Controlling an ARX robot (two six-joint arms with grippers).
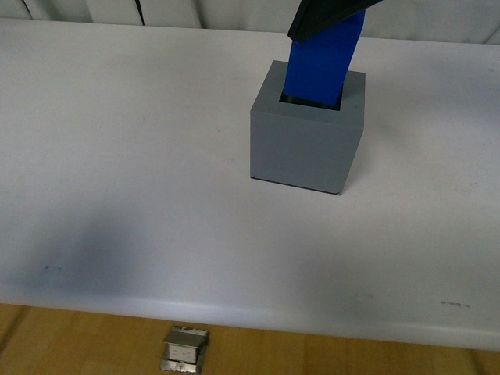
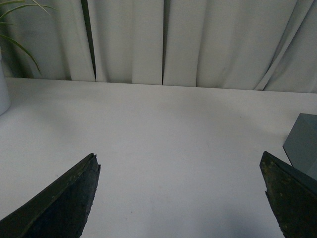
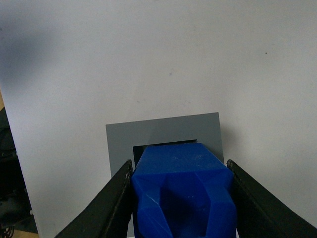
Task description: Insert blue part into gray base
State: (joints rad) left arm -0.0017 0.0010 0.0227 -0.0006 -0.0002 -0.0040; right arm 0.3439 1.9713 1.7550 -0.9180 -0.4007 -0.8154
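Note:
The gray base (image 1: 306, 141) stands on the white table, right of centre in the front view. The blue part (image 1: 322, 64) rises from its square recess, lower end inside the opening, leaning slightly. My right gripper (image 1: 332, 17) is shut on the blue part's upper end. In the right wrist view both black fingers (image 3: 106, 206) press the sides of the blue part (image 3: 181, 191), with the gray base (image 3: 161, 131) beneath it. My left gripper (image 2: 179, 163) is open over bare table, and a corner of the gray base (image 2: 302, 144) shows at that view's edge.
The white table (image 1: 117, 156) ends at a near front edge, with a wooden floor and a small metal bracket (image 1: 185, 348) below it. White curtains (image 2: 163, 39) hang behind the table. A plant's leaves (image 2: 15, 29) and a white pot show at the far back corner.

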